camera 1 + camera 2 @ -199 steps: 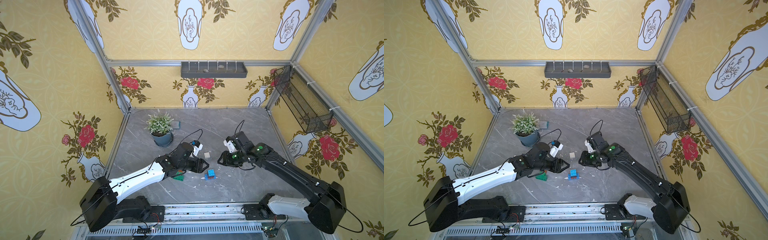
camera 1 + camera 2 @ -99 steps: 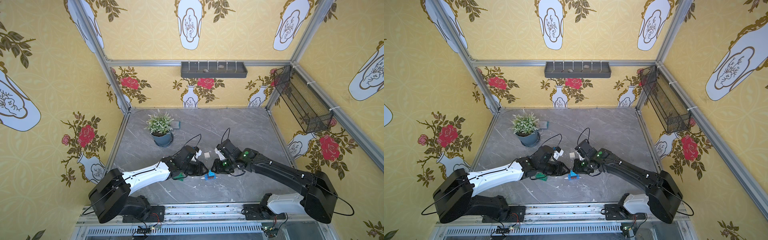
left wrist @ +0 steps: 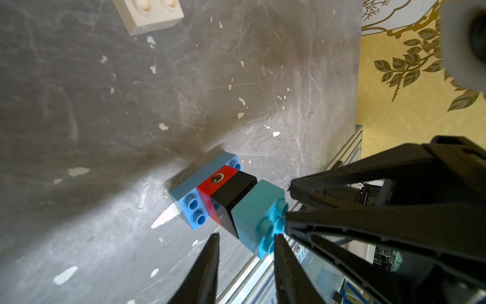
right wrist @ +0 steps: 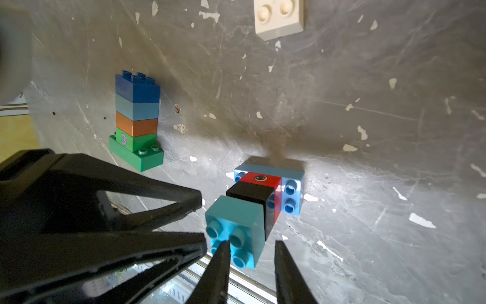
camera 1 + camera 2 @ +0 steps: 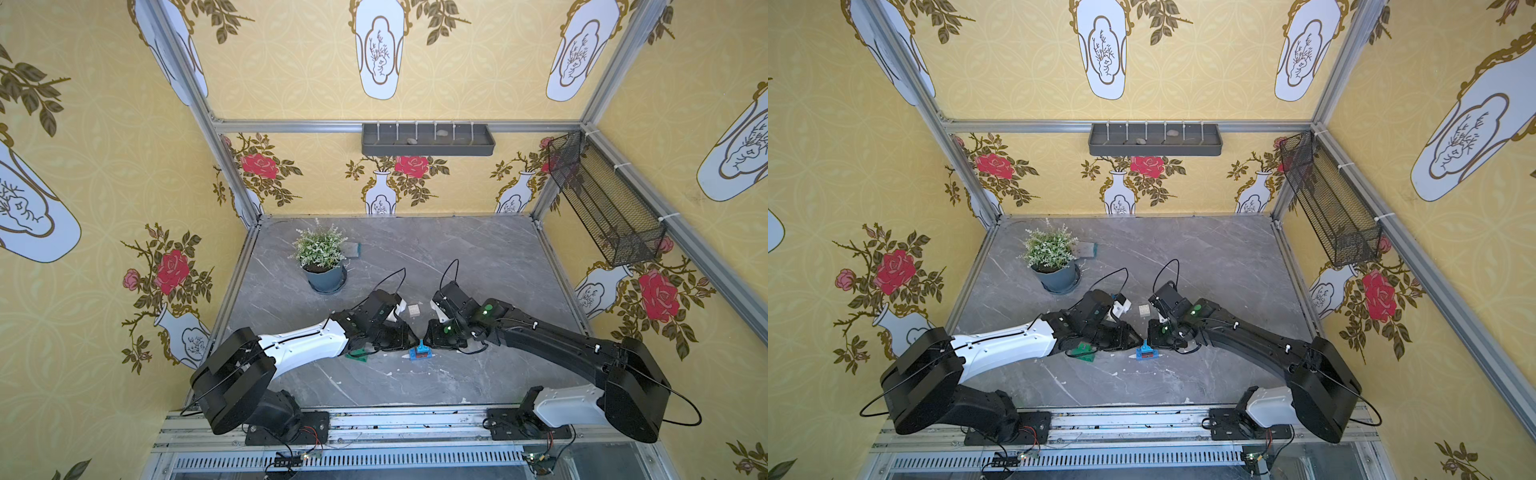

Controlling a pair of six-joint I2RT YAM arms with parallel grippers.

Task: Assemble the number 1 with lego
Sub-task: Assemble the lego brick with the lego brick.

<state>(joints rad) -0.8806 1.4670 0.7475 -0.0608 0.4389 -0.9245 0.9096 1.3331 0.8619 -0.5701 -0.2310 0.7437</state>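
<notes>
Top views look down on the whole table; wrist cameras closely share one lego stack.

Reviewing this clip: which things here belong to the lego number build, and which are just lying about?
Job in hand: teal-topped lego stack; green-based lego stack; loose white brick.

Lying about: potted plant; wall tray; wire basket.

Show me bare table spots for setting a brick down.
Bare: table far right, beyond the right arm; and the strip by the front rail. Crowded: centre, left gripper and right gripper at the blue-based stack, green-based stack and white brick nearby.
</notes>
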